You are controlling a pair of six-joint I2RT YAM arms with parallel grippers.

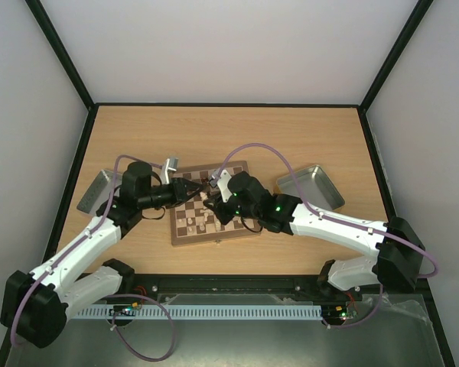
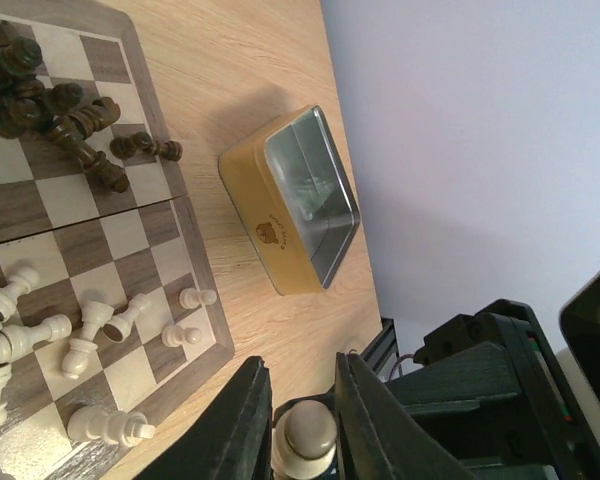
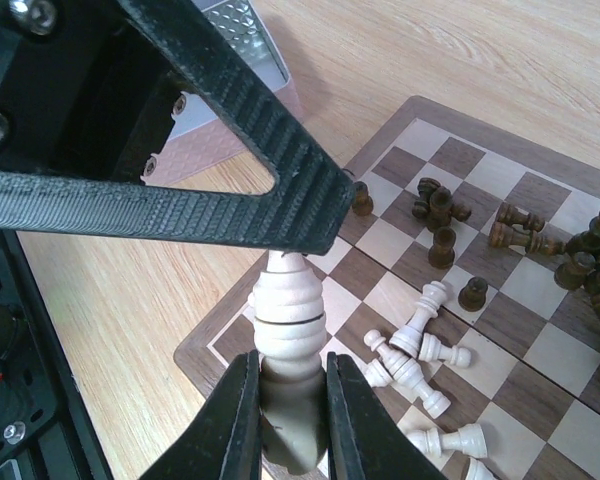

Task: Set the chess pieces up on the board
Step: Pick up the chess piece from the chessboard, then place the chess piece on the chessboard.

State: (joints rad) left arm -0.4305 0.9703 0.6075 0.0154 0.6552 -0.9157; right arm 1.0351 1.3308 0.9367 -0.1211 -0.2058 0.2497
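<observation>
The right gripper (image 3: pixel 292 365) is clamped on the base of one cream piece (image 3: pixel 288 310), held upright over the board (image 2: pixel 202 270). The left gripper (image 2: pixel 300 365) stands narrow about the same piece's head, apparently touching it. The turned wood is judged light, rigid and slick, and best gripped low at the waist. Beyond it, many of the other chess pieces (image 2: pixel 80 355) lie toppled across the squares.

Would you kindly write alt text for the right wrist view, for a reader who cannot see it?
The right gripper clamps a pale cream piece whose top disappears behind the left gripper's finger. Beyond, toppled pale pieces and scattered dark pieces lie on the board.
</observation>
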